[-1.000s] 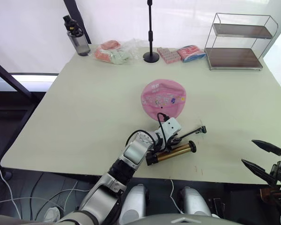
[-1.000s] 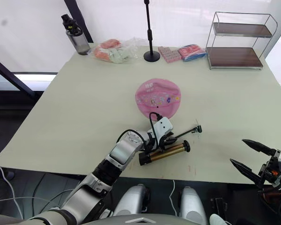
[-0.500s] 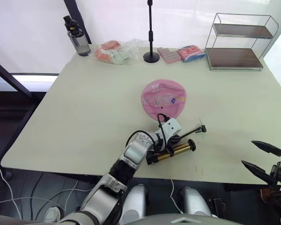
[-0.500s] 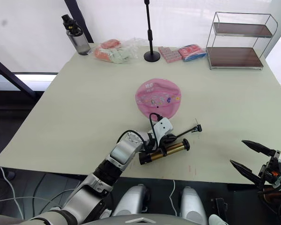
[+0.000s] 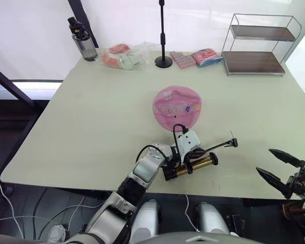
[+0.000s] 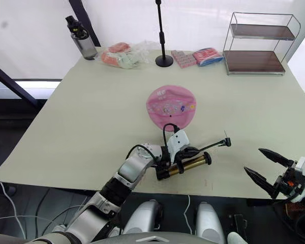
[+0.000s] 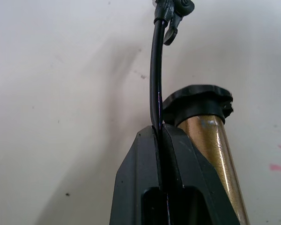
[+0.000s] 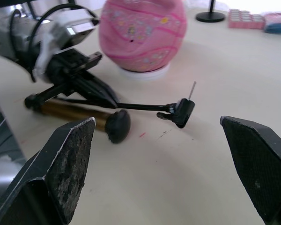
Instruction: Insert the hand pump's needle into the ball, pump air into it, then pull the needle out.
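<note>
Item, step in hand: bringing the needle point(image 8: 191, 89) to the ball point(image 5: 177, 107). I judge nothing is inserted yet; the needle stands tip-up on its black fitting, apart from the ball and toward the right edge of the worktop point(image 5: 91, 117). To do it well I would steady the fitting with the free arm, turn the pin from upright toward the ball's side, find the valve hole before pushing, and press straight in so the thin pin does not bend. Item, ball: pink, resting on a pale ring at mid-worktop, well back from the near edge. Item, hand pump point(image 5: 190, 165): gold cylinder lying near the near edge, its black end cap pointing toward the right edge, hose point(image 7: 156, 70) running from it out to the needle. Item, left end effector point(image 7: 162, 132): fingers pressed together, clamped on the hose, just beside the cylinder. Item, right end effector point(image 5: 274, 166): fingers wide apart, holding nothing, hovering off the worktop's near right corner.
</note>
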